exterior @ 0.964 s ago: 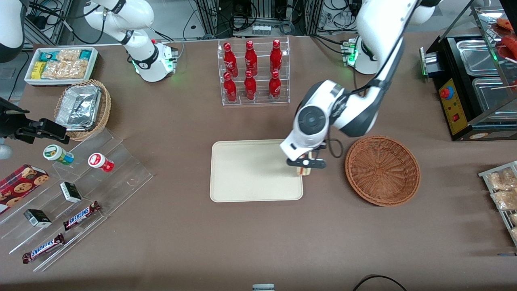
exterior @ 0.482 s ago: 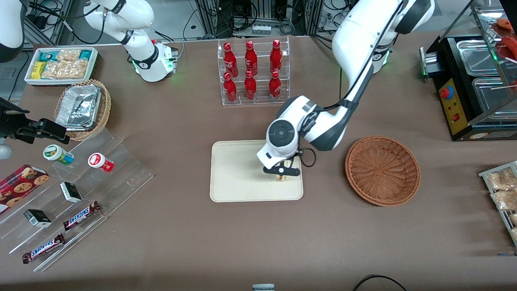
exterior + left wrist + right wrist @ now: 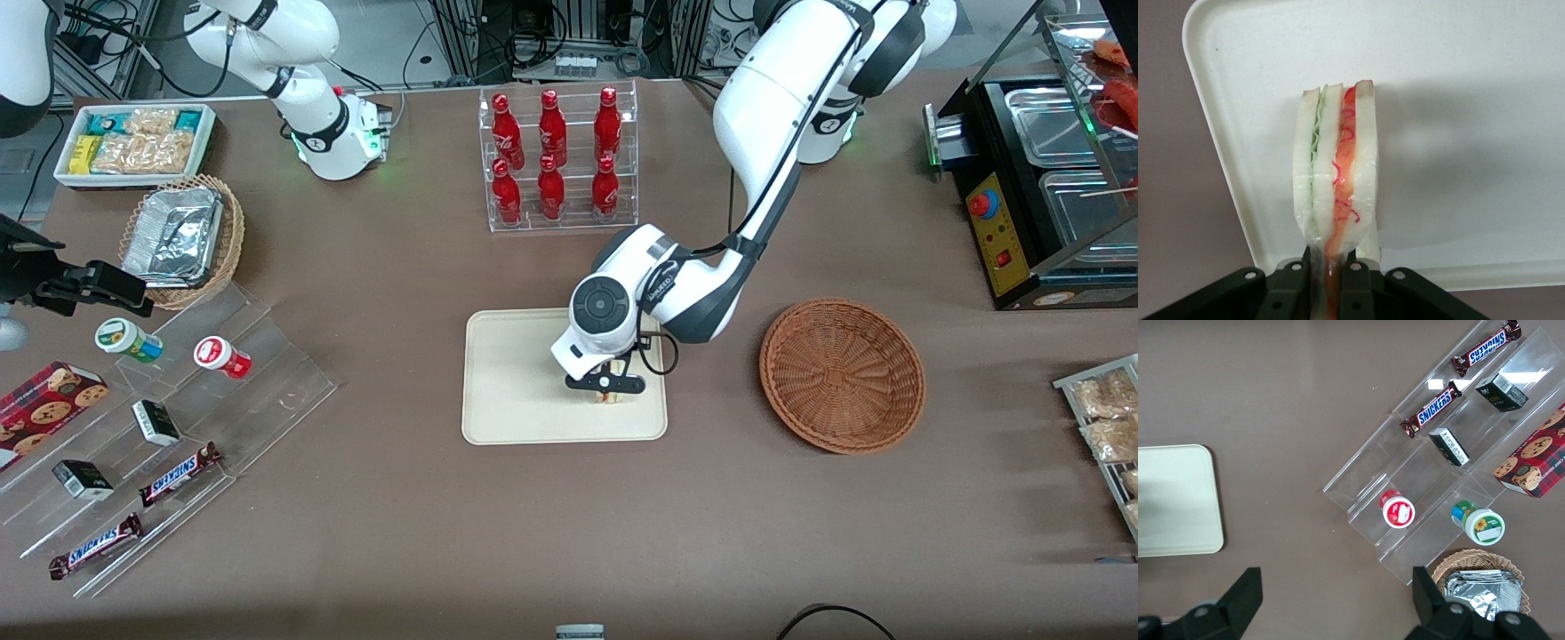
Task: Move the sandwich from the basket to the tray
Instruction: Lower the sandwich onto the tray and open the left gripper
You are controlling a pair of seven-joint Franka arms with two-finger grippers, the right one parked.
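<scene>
My left gripper point(image 3: 605, 385) is shut on the sandwich point(image 3: 1337, 181), a wedge of white bread with green and red-orange filling. It holds the sandwich over the cream-beige tray point(image 3: 516, 391), near the tray's edge toward the basket; I cannot tell whether the sandwich touches the tray. In the front view only a bit of the sandwich point(image 3: 608, 397) shows under the gripper. The tray also shows in the left wrist view point(image 3: 1471, 100) under the sandwich. The reddish-brown wicker basket point(image 3: 842, 375) lies empty beside the tray, toward the working arm's end of the table.
A clear rack of red bottles point(image 3: 556, 160) stands farther from the front camera than the tray. A clear stepped stand with candy bars and small cups point(image 3: 169, 444), a tan basket with foil containers point(image 3: 182, 238) and a white snack bin point(image 3: 133, 142) lie toward the parked arm's end.
My left gripper has carried the sandwich from the tray's edge beside the basket farther in over the tray. The basket stays empty.
</scene>
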